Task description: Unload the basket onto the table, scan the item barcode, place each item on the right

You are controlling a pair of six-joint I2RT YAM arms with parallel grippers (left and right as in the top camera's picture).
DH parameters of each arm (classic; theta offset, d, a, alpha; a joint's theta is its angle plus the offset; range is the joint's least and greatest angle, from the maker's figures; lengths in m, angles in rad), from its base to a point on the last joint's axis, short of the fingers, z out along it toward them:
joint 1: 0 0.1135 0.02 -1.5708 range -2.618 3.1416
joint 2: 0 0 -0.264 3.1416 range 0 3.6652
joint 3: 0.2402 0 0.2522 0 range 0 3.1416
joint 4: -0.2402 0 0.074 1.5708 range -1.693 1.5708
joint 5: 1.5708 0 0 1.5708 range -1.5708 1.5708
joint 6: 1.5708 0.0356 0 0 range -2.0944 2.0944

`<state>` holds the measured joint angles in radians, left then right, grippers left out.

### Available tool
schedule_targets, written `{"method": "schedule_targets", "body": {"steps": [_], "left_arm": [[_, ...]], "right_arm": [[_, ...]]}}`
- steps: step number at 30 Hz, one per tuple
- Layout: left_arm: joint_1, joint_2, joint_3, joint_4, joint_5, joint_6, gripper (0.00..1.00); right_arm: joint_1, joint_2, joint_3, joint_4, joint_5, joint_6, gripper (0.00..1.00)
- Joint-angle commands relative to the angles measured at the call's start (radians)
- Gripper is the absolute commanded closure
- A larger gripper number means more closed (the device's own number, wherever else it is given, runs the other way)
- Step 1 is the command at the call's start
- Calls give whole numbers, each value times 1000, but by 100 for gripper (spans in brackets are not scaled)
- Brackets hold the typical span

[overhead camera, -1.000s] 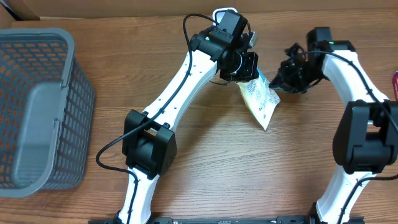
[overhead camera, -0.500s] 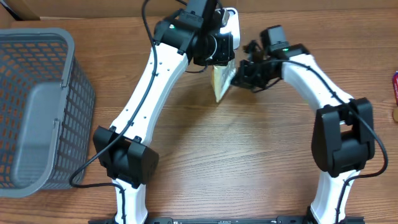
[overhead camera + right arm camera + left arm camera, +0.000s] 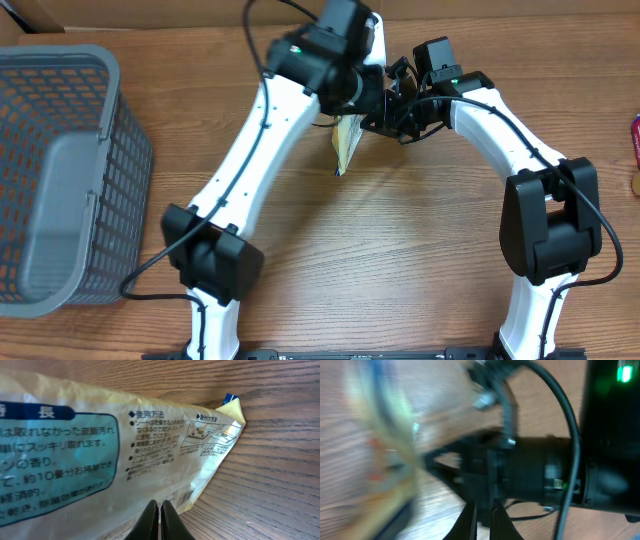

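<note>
- Pale yellow flat plastic pouch point(image 3: 345, 150) with Japanese print: up off the wooden desk point(image 3: 400, 260), dangling edge-on between the two arms near the far side in the overhead view.
- Left pincer point(image 3: 482, 512): clamped shut, and by the look of it empty, with the pouch off to the left of its tips. Wrist view too blurry to confirm the exact spot.
- Right pincer point(image 3: 160, 510): closed on the pouch's edge, pointed at the printed face from just beside it.
- Looks light and floppy with slick film, so probably swings and twists on any quick move.
- Best taken by a sealed edge or corner, not the middle. Squeezing the belly would likely crumple the print.
- Small striped block point(image 3: 186, 496) near the lower edge in the right wrist view, likely the barcode. Worth keeping that patch flat, uncovered and facing out.
- Grey mesh basket point(image 3: 110, 90) far left, well apart from all this.
</note>
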<state>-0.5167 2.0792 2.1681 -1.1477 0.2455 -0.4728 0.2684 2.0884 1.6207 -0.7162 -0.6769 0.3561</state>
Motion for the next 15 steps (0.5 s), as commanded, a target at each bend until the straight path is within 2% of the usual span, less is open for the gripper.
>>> {"method": "schedule_targets", "body": {"steps": [1,6,10,15], "left_arm": [[-58,90,9,5,21,-52,96],[-98,156,9,3,59,-45,96],[-103,154,12,13,58,10,96],[-49,132,41,-1,23,24,96]], "right_arm": [[2,4,3,7,-13,5,94],[-53,4,4,-40,37,-33,94],[-142,4,19,-140,68,-105,95],[-249,3,79,-281,121,-188,94]]}}
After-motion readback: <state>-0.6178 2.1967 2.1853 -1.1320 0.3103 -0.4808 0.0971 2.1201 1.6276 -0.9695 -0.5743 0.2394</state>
